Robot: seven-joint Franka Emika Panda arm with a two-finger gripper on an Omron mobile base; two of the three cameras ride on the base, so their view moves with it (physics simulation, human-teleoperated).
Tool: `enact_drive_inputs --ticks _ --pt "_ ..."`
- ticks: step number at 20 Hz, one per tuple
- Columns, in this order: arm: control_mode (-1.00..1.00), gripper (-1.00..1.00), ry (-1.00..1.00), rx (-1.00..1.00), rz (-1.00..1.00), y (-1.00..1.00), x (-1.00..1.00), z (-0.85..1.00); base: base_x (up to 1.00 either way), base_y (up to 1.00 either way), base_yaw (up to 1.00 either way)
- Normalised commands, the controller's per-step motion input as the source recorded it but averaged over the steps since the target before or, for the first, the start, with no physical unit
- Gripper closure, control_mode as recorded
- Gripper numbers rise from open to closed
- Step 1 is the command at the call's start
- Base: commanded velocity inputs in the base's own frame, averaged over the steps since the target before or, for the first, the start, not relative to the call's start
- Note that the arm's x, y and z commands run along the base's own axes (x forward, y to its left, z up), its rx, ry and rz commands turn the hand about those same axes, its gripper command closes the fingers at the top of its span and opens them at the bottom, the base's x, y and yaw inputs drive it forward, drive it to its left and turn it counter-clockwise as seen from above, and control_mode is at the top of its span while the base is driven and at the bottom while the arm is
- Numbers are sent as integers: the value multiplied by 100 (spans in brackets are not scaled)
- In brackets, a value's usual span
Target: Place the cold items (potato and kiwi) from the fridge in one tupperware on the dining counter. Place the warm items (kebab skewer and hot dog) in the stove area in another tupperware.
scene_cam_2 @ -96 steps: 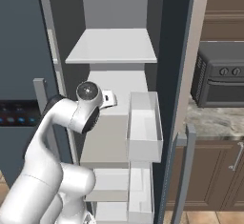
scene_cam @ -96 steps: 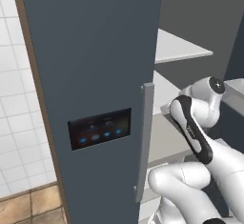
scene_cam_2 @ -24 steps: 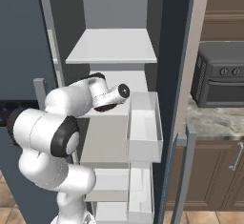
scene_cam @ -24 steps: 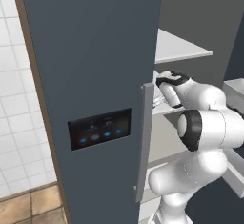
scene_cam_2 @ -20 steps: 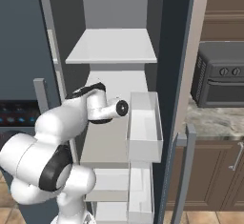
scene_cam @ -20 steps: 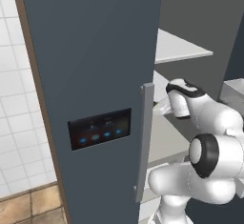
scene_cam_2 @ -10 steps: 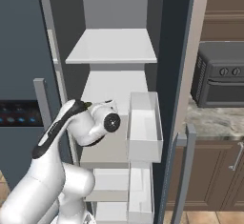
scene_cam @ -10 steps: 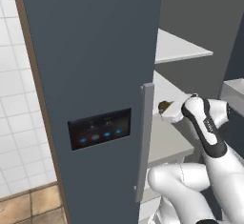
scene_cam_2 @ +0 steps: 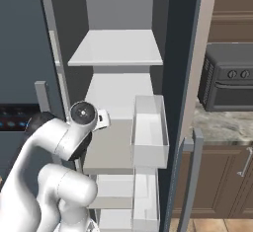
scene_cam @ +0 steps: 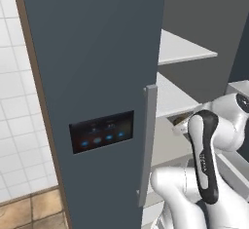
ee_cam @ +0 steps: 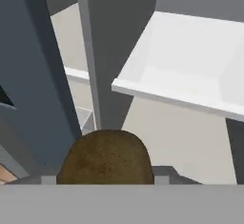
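Observation:
A dark brown, rough-skinned rounded fruit, the kiwi (ee_cam: 105,158) by its look, sits between my gripper's (ee_cam: 105,179) two finger tips at the bottom of the hand view. The jaws are shut on it. In the left base view the kiwi (scene_cam: 180,121) peeks out as a small brown spot beside my forearm, just in front of the fridge's middle shelf (scene_cam: 168,99). In the right base view my hand (scene_cam_2: 85,114) hangs at the left of the open fridge, level with that shelf. Potato, kebab skewer, hot dog and tupperware are out of view.
The fridge stands open with white shelves (scene_cam_2: 118,48) and white door bins (scene_cam_2: 148,132) on its right door. The slightly open dark left door (scene_cam: 92,77) with a control panel (scene_cam: 101,131) and grey handle (scene_cam: 147,145) is close by my arm. A toaster oven (scene_cam_2: 230,80) sits on the counter at right.
My arm has swung and drawn back from the middle shelf, the hand now lower and nearer the fridge's front, with the brown fruit still in the jaws.

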Motion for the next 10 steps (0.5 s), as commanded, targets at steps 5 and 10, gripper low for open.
enact_drive_inputs --ticks 5,10 --pt "-100 100 61 -37 -22 4 -73 -41 0 0 0" --pt "-100 100 13 -19 -8 8 -5 -55 0 0 0"
